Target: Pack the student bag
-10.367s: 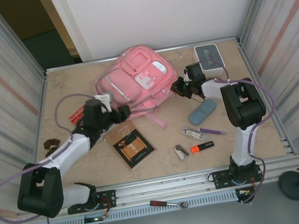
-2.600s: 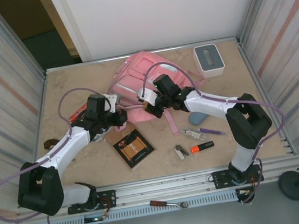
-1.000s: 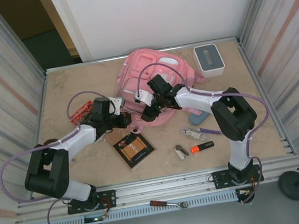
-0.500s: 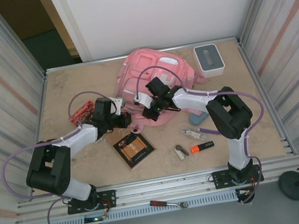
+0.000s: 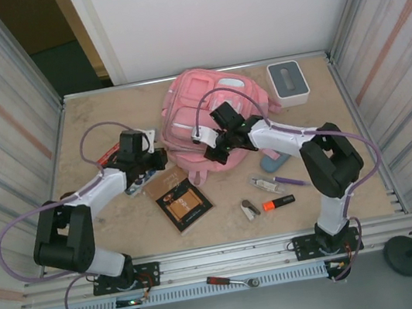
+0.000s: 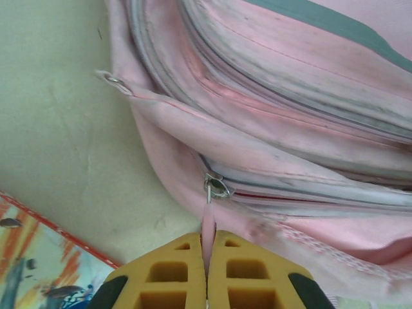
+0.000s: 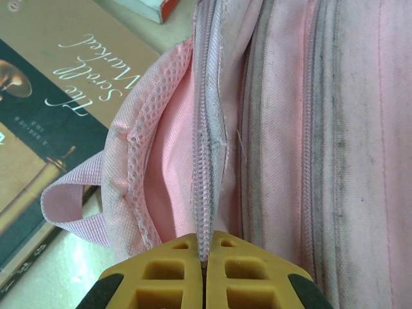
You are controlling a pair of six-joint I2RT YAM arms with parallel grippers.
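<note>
I count one student bag (image 5: 211,114) and one book (image 5: 183,200). My left end effector (image 6: 207,241) pinches the zip pull (image 6: 207,219); my right end effector (image 7: 204,254), open a second ago, now clamps the zipper edge (image 7: 205,161).

The student bag (image 5: 180,115) is soft pink with pale grey zips (image 6: 309,193), the book (image 5: 183,202) dark brown with cream lettering, the highlighter (image 5: 279,202) orange, the box (image 5: 289,82) white with grey top, the desk (image 5: 99,124) mottled beige.
</note>
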